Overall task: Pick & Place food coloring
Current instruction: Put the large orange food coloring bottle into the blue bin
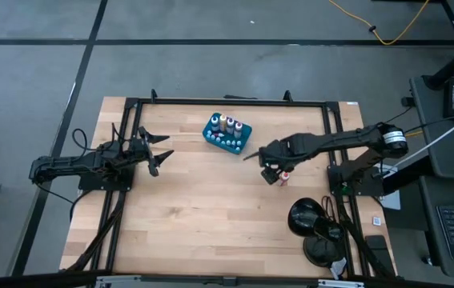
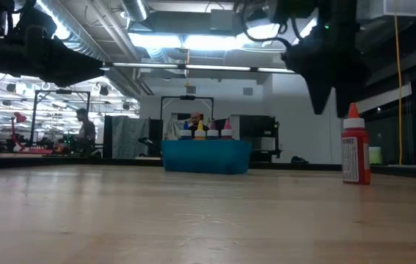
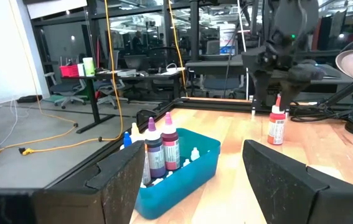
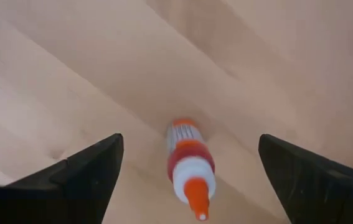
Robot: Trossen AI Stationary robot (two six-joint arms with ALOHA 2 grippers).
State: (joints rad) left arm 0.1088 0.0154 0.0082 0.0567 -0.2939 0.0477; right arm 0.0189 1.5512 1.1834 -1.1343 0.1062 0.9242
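- My right gripper [image 1: 275, 172] sat right of centre in the high view, its 2 fingers spread wide and holding nothing.
- Through the right wrist view, those 2 fingers [image 4: 83, 171] flanked a red food coloring bottle [image 4: 188, 163] at the frame's lower centre, with clear gaps on both sides, so nothing touched it.
- That bottle stood upright on the wooden table [image 1: 202, 208], orange tip up; in the high view it showed just at the lower right of the gripper [image 1: 284, 178].
- In the low view the bottle [image 2: 355, 147] stood at the right of the frame, with the dark right gripper hanging above it and slightly left, its tips clear of the cap.
- Up and to the left of the gripper in the high view, the teal tray [image 1: 210, 136] sat near the table's upper middle, well apart from the red bottle.
- The tray held the other food coloring bottles [image 1: 228, 126]; the left wrist view showed 2 dark upright ones [image 3: 162, 149] plus small white-capped ones beside them.
- My left gripper [image 1: 156, 150] waited at the left of the high view, jaws apart and empty, pointed toward the tray.
- A person [image 2: 86, 126] stood far back at the low view's left.
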